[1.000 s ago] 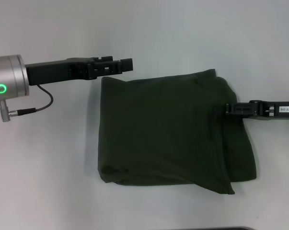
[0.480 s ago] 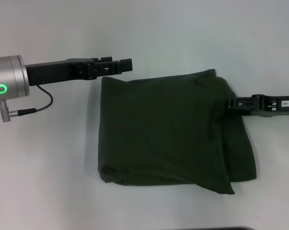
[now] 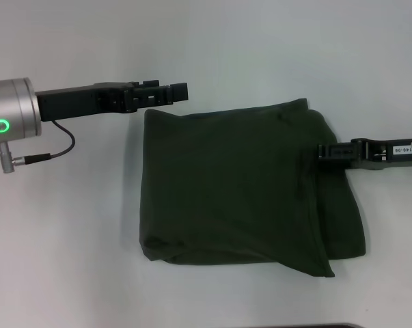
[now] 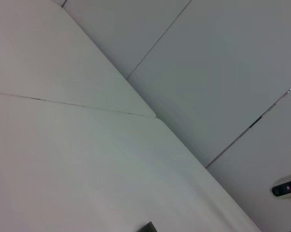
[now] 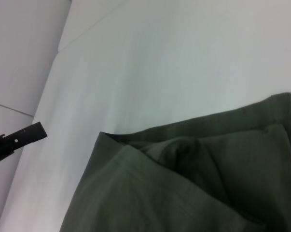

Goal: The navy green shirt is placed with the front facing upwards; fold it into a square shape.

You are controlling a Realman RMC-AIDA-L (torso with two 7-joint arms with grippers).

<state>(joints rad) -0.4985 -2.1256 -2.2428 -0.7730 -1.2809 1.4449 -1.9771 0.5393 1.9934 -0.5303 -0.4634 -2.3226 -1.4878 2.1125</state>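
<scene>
The dark olive-green cotton shirt (image 3: 246, 188) is lying on the plain white desk (image 3: 69, 232), already folded into a rough square with its plain side up; no lettering is showing. Its right edge is uneven, with a lower layer sticking out past the top one, probably the reason the right gripper (image 3: 323, 151) is reaching in low over that side, tip at the overlap. It is not gripping cloth, but whether its fingers are parted cannot be told. The left gripper (image 3: 178, 91) is hovering just beyond the shirt's far left corner, apparently clear of the fabric, likely standing by; its finger state is also unclear. Judged progress: nearly finished, with edge tidying remaining.
</scene>
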